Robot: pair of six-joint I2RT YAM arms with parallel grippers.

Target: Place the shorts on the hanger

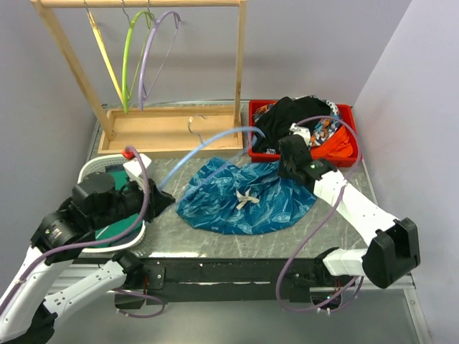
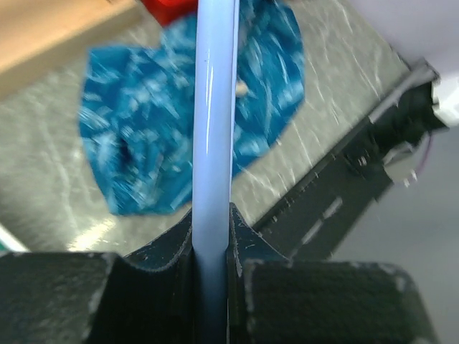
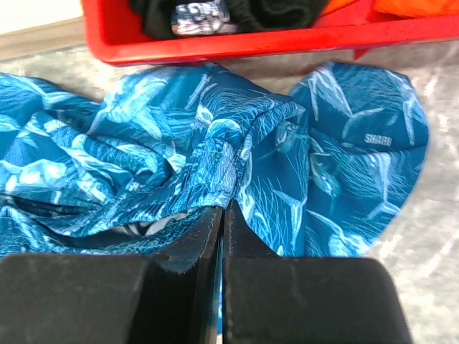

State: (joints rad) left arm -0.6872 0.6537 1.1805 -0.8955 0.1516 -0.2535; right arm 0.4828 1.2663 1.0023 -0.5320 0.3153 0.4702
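Nearest to us, at the front left of the grey marbled surface (image 1: 186, 240), the left pincer (image 2: 211, 229) is clamped on one end of the light-blue hanger (image 1: 208, 147). In the left wrist view the hanger's smooth bar runs straight up from between the two dark fingers. From above, the hanger slants away from this pincer towards the far right, held off the surface, with its metal hook over the base of the wooden rack (image 1: 172, 132). Just behind the left arm lies a white-rimmed tray (image 1: 90, 168) with a green inside.

In the middle of the surface the shorts (image 1: 244, 197) lie spread and crumpled, shiny blue with a paler pattern. Their white drawstring (image 1: 246, 201) sits on top near the centre. The hanger's bar passes over their far left edge; we cannot tell whether it touches them.

At the far right edge of the shorts, the right pincer (image 3: 222, 215) is closed, with a bunched fold of the blue fabric pinched between its fingertips.

Just beyond it stands a red bin (image 1: 348, 115) that holds a black garment (image 1: 294, 115) and other bright clothes. At the far left, a lime-green hanger (image 1: 129, 57) and a lavender hanger (image 1: 154, 50) hang side by side from the rack's top rail.
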